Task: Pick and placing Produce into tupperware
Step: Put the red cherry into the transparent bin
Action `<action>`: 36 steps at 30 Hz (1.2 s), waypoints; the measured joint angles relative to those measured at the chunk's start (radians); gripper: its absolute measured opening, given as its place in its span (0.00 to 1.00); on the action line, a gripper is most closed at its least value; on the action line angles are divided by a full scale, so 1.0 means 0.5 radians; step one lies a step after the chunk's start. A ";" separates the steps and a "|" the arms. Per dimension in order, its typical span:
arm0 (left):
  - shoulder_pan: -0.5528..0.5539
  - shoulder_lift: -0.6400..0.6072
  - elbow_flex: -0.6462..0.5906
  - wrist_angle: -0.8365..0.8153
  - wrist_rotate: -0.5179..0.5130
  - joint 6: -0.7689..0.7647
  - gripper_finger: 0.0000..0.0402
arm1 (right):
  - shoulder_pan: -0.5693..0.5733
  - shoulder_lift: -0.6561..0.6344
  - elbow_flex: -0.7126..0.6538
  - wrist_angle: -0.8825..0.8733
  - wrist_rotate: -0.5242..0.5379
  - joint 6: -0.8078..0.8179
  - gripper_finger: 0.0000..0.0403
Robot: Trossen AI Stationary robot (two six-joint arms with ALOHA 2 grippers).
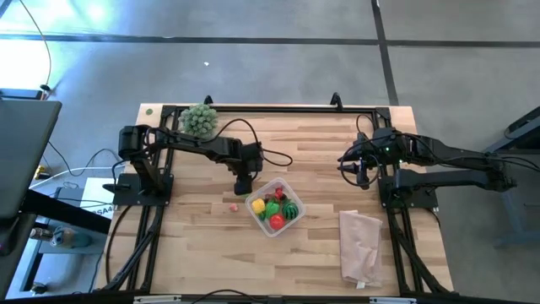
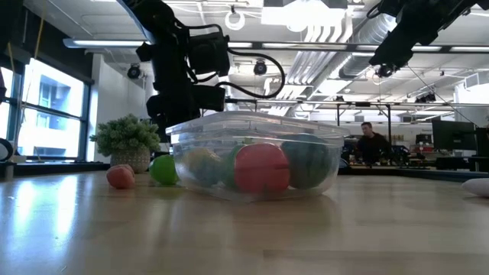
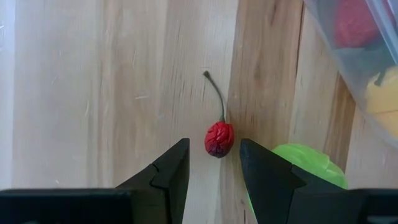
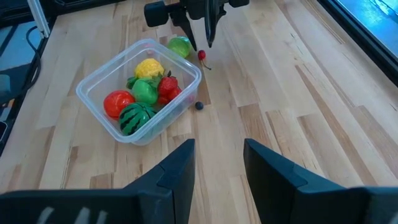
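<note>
Wooden table (image 1: 202, 253): left pincer (image 3: 213, 163) open above perhaps a cherry (image 3: 219, 138), no readable writing.

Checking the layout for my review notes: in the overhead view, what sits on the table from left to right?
Bushy green ball → left gripper → clear container of toy produce → right gripper, pinkish bag.

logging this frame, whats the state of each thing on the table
tupperware: open, no lid, holding several toy fruits
red cherry: loose on the table, outside the tub
green ball: on the table beside the tub
left gripper: open, above the cherry
right gripper: open, empty, raised
pale bag: lying flat
</note>
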 joint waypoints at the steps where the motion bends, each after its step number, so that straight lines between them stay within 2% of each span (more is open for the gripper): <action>1: 0.000 0.000 0.000 0.001 0.001 0.010 0.33 | -0.001 0.000 0.000 0.000 0.000 0.000 0.32; 16: -0.004 0.002 0.001 0.013 -0.004 0.161 0.33 | -0.001 0.000 0.000 0.000 -0.001 0.000 0.32; 27: -0.003 0.088 0.007 -0.011 -0.011 0.352 0.33 | 0.000 0.001 0.000 0.000 -0.001 0.000 0.32; 36: 0.000 0.141 0.003 0.026 0.000 0.380 0.33 | 0.000 0.000 0.000 0.000 0.000 0.000 0.32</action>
